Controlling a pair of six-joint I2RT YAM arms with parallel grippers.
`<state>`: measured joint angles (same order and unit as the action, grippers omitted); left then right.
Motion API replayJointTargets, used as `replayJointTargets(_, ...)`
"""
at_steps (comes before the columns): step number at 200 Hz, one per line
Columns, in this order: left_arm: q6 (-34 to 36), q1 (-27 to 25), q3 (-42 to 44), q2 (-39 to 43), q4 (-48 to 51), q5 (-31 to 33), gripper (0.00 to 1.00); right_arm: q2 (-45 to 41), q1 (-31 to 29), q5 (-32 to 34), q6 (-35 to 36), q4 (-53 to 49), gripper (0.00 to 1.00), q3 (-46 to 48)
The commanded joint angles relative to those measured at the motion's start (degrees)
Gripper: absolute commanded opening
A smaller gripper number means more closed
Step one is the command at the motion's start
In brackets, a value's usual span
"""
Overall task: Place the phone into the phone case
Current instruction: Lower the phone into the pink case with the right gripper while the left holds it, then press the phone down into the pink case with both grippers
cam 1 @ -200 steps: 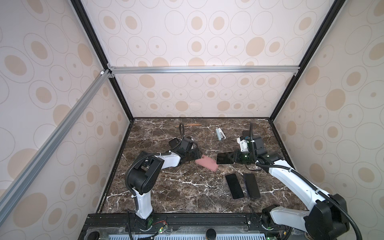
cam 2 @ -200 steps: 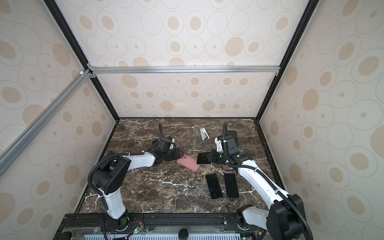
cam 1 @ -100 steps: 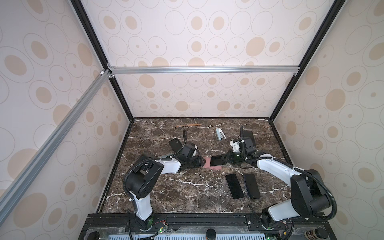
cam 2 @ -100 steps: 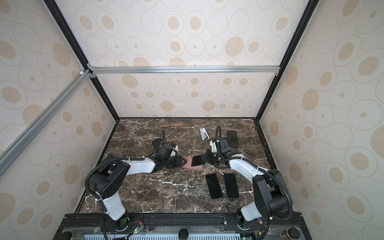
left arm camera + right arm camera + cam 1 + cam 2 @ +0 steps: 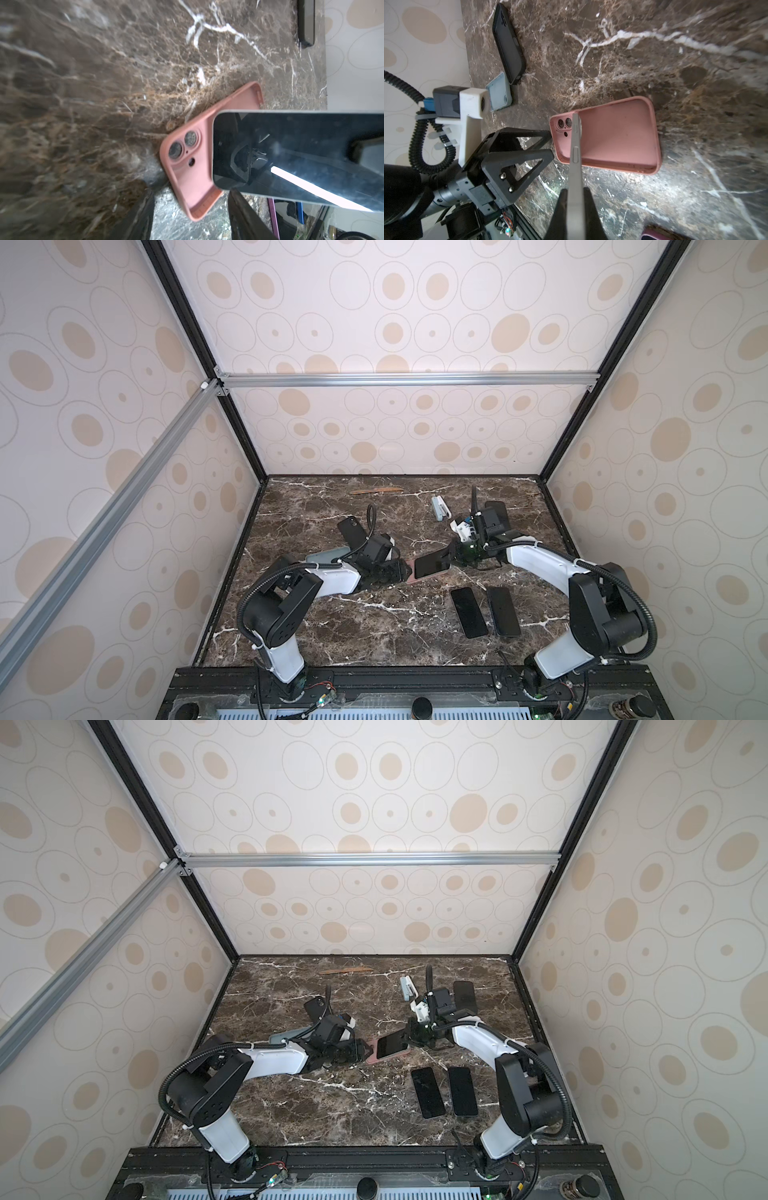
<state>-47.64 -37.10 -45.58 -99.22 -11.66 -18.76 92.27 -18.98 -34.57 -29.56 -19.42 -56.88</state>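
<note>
on the marble table, centre: a pink phone case lies flat, hollow side up, camera holes toward the left arm.
phone: dark screen up, slanted over the phone case, free end low near the camera holes, other end raised; not seated in the case; whether it touches the case i cannot tell.
right gripper: clamped on the raised short end of the phone, one finger on each face, clearest in the right wrist view.
left gripper: jaws apart, tips right at the camera end of the phone case, gripping nothing; contact with the rim cannot be told.
near side, by the right arm: a dark phone and a second dark phone lie flat, side by side, apart from the pink case.
beside the left arm: a black case and a grey-blue case, both partly hidden by the arm.
rear edge: a wooden stick lies near the back wall; a small white-and-blue object sits behind the right gripper.
</note>
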Motion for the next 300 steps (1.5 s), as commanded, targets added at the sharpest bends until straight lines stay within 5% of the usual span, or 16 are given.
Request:
replayJointTargets(1, -0.85, 0.38, -2.74, -2.71, -1.58, 0.12, 0.56, 3.52, 0.44, -5.46, 2.87, -2.72, 0.00, -2.43)
replayJointTargets(89, -5.69, 0.36, -4.03, -4.97, -6.69, -4.48, 0.51, 9.77, 1.24, -9.43, -1.03, 4.38, 0.00, 0.23)
replayJointTargets(176, -14.15, -0.82, 3.94, -2.82, -15.03, -7.87, 0.51, 10.92, 1.67, -5.78, -12.36, 26.73, 0.00, 13.76)
replayJointTargets(226, -12.23, -0.87, 3.60, -2.65, -12.07, -4.99, 0.51, 10.91, 1.66, -4.26, -8.67, 19.87, 0.03, 11.90)
replayJointTargets(300, -8.36, -0.88, 3.96, 1.12, -5.23, 1.08, 0.51, 5.03, 1.67, 1.81, -1.87, 2.99, 0.32, 4.11)
